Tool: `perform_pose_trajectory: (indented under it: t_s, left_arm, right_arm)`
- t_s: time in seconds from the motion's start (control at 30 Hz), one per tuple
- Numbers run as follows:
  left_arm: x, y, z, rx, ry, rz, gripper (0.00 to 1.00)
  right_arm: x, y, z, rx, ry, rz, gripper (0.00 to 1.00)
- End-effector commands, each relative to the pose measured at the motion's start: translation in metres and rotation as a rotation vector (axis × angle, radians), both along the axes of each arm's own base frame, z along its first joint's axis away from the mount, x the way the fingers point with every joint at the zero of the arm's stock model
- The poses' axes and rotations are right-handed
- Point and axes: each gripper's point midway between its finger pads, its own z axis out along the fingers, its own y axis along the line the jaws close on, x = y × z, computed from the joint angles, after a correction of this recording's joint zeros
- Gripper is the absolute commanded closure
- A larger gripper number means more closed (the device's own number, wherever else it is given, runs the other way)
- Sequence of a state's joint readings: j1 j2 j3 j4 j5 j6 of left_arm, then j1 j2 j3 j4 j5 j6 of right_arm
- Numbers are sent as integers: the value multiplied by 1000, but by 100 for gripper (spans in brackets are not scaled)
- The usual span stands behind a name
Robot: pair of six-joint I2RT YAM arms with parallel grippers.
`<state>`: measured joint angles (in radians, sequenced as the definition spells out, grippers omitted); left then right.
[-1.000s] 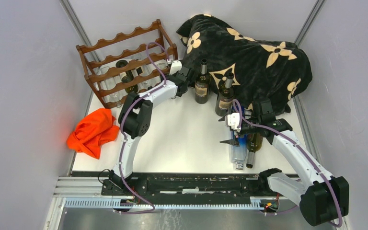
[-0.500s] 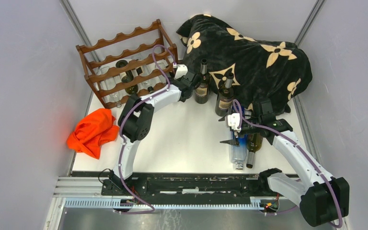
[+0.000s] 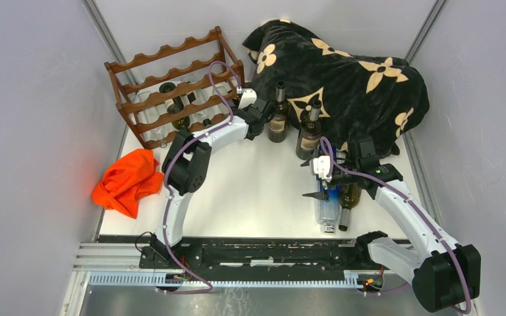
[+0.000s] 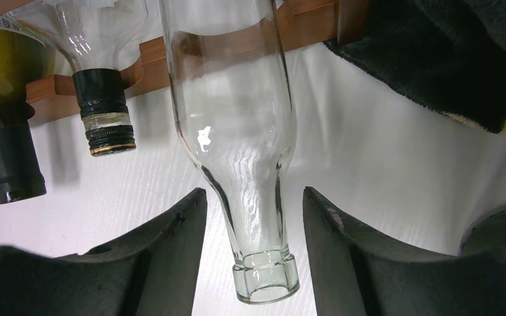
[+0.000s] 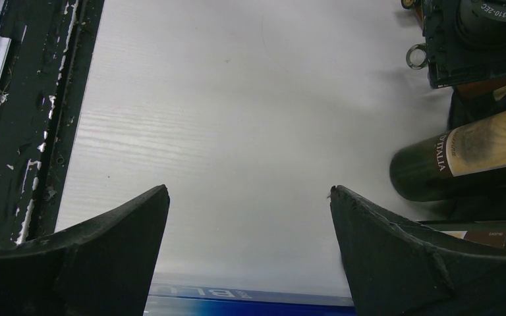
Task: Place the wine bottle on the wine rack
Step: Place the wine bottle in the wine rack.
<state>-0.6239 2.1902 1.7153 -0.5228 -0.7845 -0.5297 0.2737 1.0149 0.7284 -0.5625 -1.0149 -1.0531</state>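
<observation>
- Left arm has barely moved, still at the wine rack (image 3: 171,85), left hand (image 4: 253,196) narrowing.
- Tabletop (image 3: 257,178) lies open mid-span; upright dark bottles (image 3: 277,122) crowd the rack's end.
- Clear wine bottle (image 4: 234,99) lies at the rack's low rail, neck outward: likely stiff, slick, breakable glass, best held at the neck.
- Left hand's fingers flank that neck, not touching; right hand (image 5: 249,191) hangs spread, empty.

Lab test cell: grey partition walls (image 3: 33,99)
</observation>
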Motion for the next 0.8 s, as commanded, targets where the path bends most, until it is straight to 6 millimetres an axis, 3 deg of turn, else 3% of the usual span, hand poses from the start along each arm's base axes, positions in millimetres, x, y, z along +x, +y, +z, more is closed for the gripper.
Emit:
perform_pose_trajectory:
  t_s: [0.0,0.43,0.77]
  left_arm:
    - [8,0,21,-34,-76,47,39]
    - [7,-1,7,-42,-53,49,35]
    - [8,1,-3,-89,-32,65,39]
  right_arm:
    - [0,0,7,10,-29,9,2]
    - [1,-1,6,3,-34,4,2]
    - [1,-1,5,-3,-36,7,2]
